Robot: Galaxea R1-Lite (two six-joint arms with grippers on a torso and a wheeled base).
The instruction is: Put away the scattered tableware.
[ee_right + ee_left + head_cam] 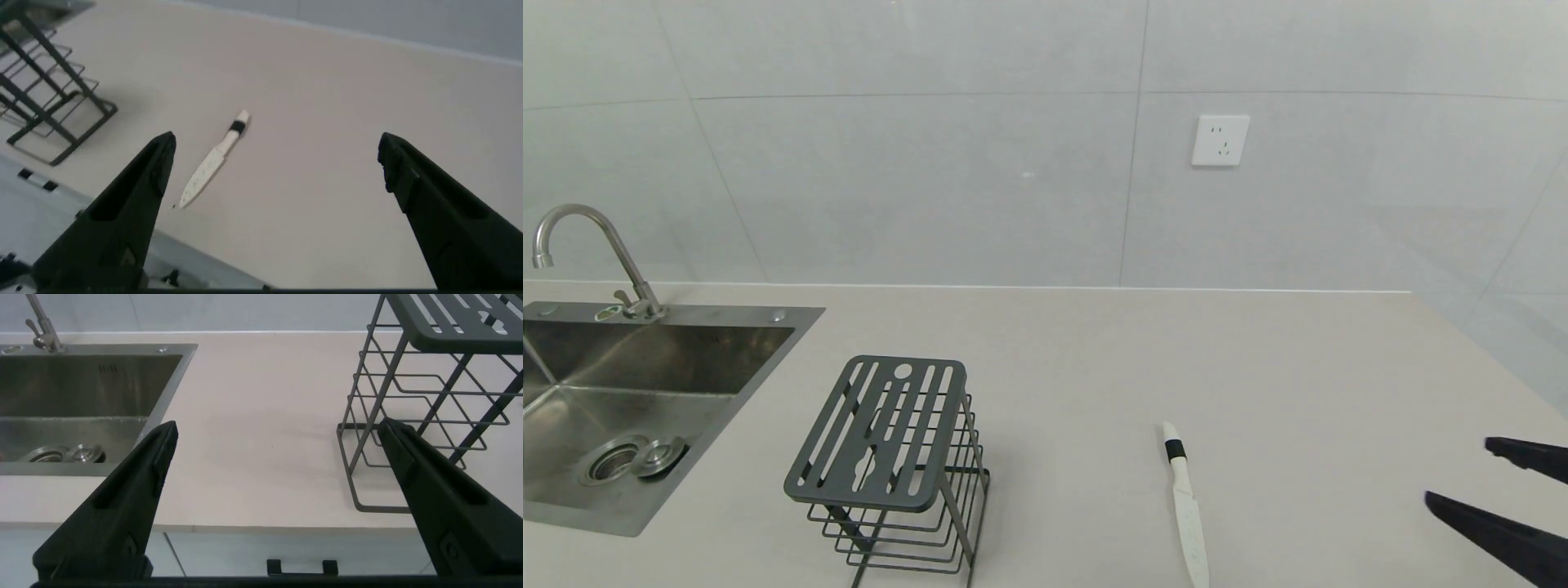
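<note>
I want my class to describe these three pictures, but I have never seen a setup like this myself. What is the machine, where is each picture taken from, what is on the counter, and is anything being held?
It is a robot with two arms, each ending in a pincer-like gripper. The wide picture comes from a camera on its head, looking down at a kitchen countertop. The other two come from cameras on its wrists, so the black prongs there are each gripper's own fingers. The left gripper faces the sink and rack. The right gripper looks down on the knife. On the counter lies a white knife. To its left a dark wire rack with a slotted top stands beside the sink. Both grippers are open and hold nothing.
</note>
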